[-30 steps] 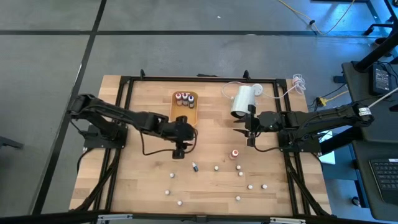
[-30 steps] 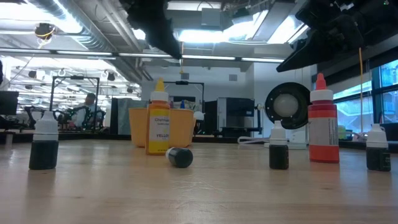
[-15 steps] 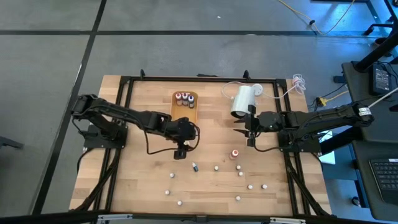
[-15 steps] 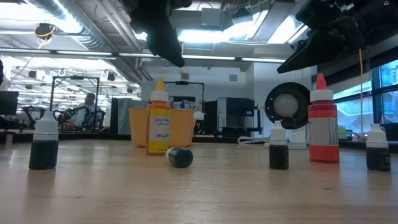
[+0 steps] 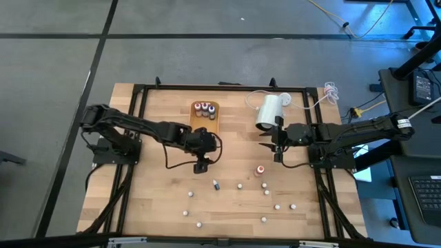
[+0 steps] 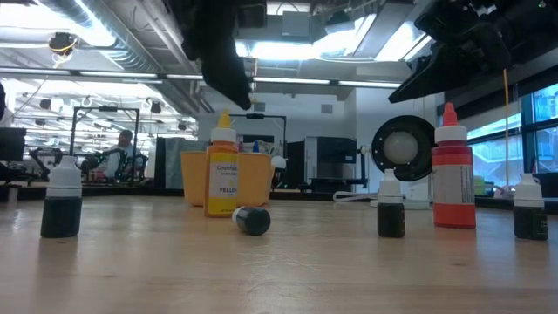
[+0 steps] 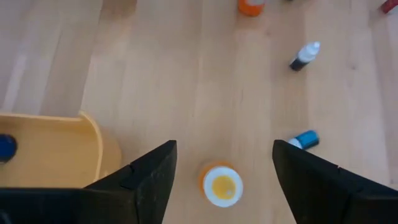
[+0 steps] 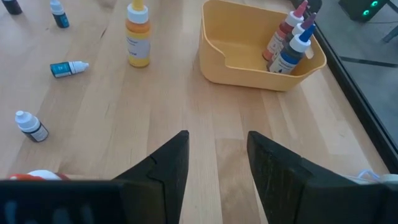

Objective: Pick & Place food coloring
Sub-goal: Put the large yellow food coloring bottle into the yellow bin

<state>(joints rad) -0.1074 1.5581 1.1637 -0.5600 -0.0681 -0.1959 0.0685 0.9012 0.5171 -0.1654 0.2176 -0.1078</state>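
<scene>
The food coloring bottles stand scattered on the wooden table. A yellow bottle with an orange tip stands upright; the left wrist view shows it from above. My left gripper is open and hovers above this bottle, a finger on either side, touching nothing. A small blue bottle lies on its side. A red bottle stands to the right. Several tiny white-capped bottles stand toward the near edge. My right gripper is open and empty at mid-right.
An orange tray at the far middle holds several bottles. A large white cylinder with a white cable lies at the far right. A black frame runs along the table's edges. Bare wood lies between the two grippers.
My left gripper has come down a little toward the yellow bottle and shifted slightly toward the table's far edge, still open. The bottles have not moved.
</scene>
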